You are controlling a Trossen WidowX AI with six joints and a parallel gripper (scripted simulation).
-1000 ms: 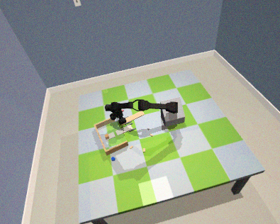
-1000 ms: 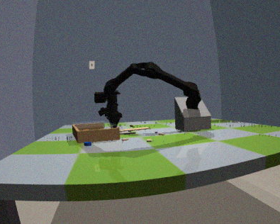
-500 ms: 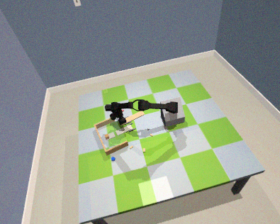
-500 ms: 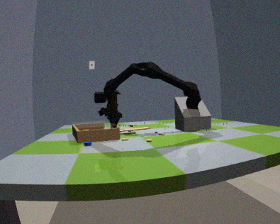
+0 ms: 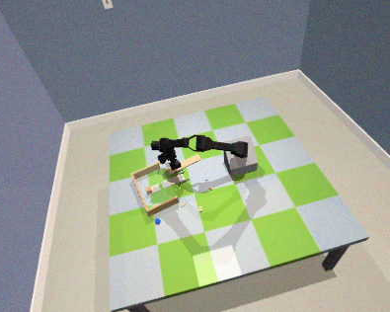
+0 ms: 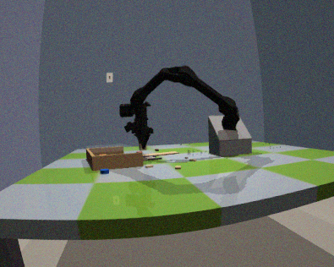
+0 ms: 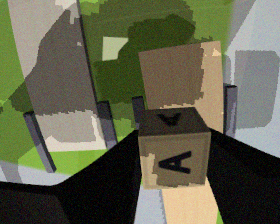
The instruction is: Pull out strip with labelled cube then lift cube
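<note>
The labelled cube, tan with a black A on two faces, is between the fingers of my gripper. The gripper is shut on it and holds it a little above the tan strip. In the top view the arm hides the cube. The tan strip lies below, pulled partly out past the open side of the wooden tray. A pale grey strip lies beside it, with an orange-tan block near its far end.
Dark upright guides stand beside the strips. A blue piece lies outside the tray. Small tan pieces lie on the table near the tray's open side. The arm's grey base block stands to the right.
</note>
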